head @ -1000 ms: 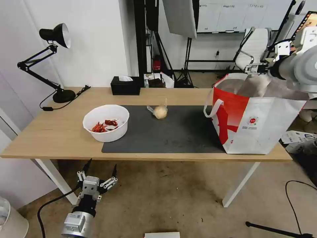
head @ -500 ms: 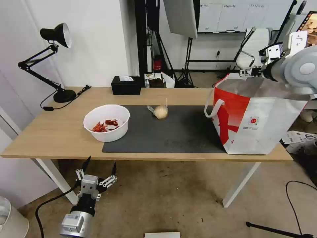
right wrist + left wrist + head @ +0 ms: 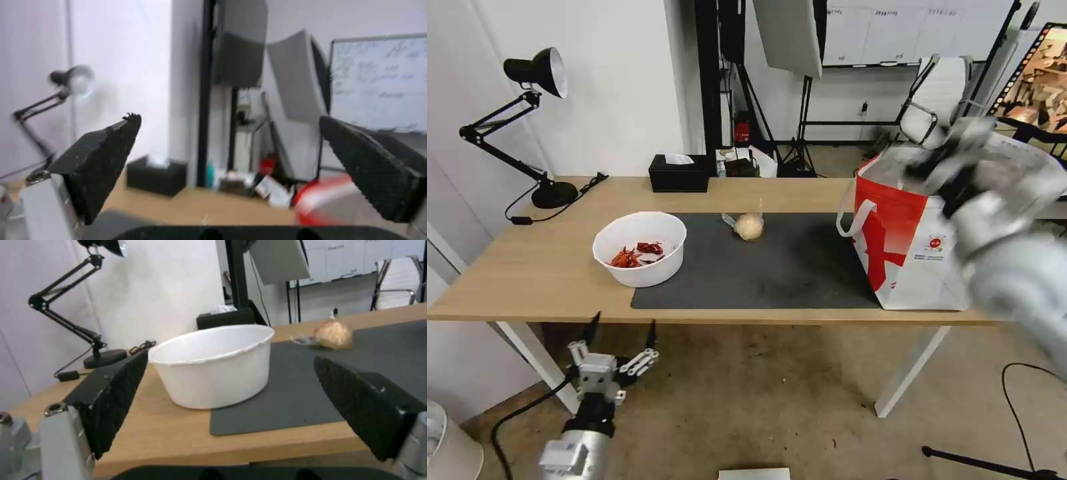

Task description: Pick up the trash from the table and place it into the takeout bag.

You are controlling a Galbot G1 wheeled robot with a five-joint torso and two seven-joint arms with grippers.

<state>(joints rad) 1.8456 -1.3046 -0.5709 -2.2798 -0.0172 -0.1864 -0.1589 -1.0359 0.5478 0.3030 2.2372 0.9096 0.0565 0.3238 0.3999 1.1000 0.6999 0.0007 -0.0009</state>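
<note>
On the table, a white bowl of red chillies stands at the left edge of the dark mat. A beige ball in clear wrap lies at the mat's far edge. The takeout bag stands open on the right end. My left gripper is held open in front of the table's front edge, facing the bowl and the ball between its fingers. My right gripper, blurred, is over the bag's mouth. It is open and empty.
A black desk lamp stands at the table's far left and a black tissue box at the far edge. Behind the bag is a white chair. Cables and a stand lie on the floor at the right.
My right arm has swung from behind the bag's far right corner to over and in front of the bag, nearer the camera. The left gripper rose slightly. The trash has not moved.
</note>
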